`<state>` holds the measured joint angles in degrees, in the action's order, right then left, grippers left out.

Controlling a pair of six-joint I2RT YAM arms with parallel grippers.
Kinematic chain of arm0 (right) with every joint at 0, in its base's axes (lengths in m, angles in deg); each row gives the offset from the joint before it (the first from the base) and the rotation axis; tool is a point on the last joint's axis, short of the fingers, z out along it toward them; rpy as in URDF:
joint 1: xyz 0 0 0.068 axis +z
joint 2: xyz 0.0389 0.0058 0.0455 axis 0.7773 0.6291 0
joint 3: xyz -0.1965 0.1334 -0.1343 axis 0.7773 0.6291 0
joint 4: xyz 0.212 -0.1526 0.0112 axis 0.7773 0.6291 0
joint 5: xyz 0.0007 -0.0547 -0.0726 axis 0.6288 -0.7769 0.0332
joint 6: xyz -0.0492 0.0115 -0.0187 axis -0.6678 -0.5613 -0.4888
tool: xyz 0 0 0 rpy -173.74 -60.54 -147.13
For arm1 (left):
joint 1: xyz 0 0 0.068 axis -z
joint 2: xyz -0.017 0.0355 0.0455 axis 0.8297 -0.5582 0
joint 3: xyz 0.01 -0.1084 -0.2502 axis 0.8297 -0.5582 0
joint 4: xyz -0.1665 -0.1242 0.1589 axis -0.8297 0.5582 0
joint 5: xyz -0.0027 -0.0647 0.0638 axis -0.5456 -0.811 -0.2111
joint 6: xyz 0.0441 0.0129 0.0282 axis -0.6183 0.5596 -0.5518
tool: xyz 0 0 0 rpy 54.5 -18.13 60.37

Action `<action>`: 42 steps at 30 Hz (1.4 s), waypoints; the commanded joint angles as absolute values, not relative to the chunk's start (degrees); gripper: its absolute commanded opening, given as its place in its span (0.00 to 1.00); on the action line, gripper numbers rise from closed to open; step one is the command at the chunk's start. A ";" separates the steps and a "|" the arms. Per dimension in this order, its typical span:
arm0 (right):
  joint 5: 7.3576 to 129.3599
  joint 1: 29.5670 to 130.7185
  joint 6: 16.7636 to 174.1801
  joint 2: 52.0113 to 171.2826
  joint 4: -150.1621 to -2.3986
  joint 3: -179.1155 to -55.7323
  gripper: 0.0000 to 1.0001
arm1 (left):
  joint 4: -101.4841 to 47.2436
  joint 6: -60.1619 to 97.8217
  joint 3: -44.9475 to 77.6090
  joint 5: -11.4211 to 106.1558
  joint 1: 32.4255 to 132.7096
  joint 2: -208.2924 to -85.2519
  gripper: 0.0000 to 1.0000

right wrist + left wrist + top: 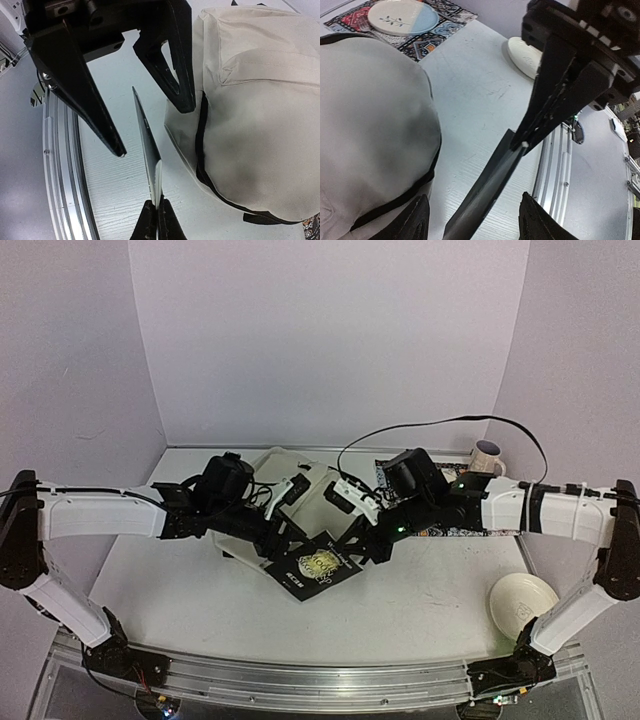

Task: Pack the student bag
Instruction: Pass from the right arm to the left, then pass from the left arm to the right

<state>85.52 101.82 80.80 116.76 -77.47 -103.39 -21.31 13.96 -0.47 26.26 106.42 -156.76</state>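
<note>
The student bag [300, 478] is a cream fabric backpack with black zipper lines, lying mid-table between the arms; it fills the left of the left wrist view [370, 125] and the right of the right wrist view [250, 110]. A thin black book [315, 570] with a pale cover design is held on edge in front of the bag. My right gripper [158, 216] is shut on the book's [147, 132] near edge. My left gripper [477, 220] is open and straddles the book [487, 195], its fingers [417, 220] clear of the cover on both sides.
A patterned mat [437, 30] carrying a white and blue plate [402, 15] lies to the right of the bag. A white bowl [523, 600] sits at the front right, and a mug [487, 457] stands at the back right. The aluminium rail [555, 165] runs along the table's near edge.
</note>
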 commanded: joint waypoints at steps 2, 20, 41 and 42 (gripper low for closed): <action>89.05 101.73 78.61 115.74 -75.07 -106.55 0.00 | -24.23 11.62 3.90 17.58 106.61 -159.05 0.54; 87.22 101.61 77.25 117.09 -75.13 -108.77 0.04 | -23.29 14.06 5.09 15.55 106.50 -157.47 0.00; 77.90 101.14 109.19 104.63 -102.51 -95.40 0.76 | -50.25 50.27 -8.59 51.36 106.60 -145.72 0.00; 78.24 101.14 110.87 104.44 -103.50 -95.02 0.79 | -51.45 51.55 -8.71 51.87 106.61 -145.87 0.00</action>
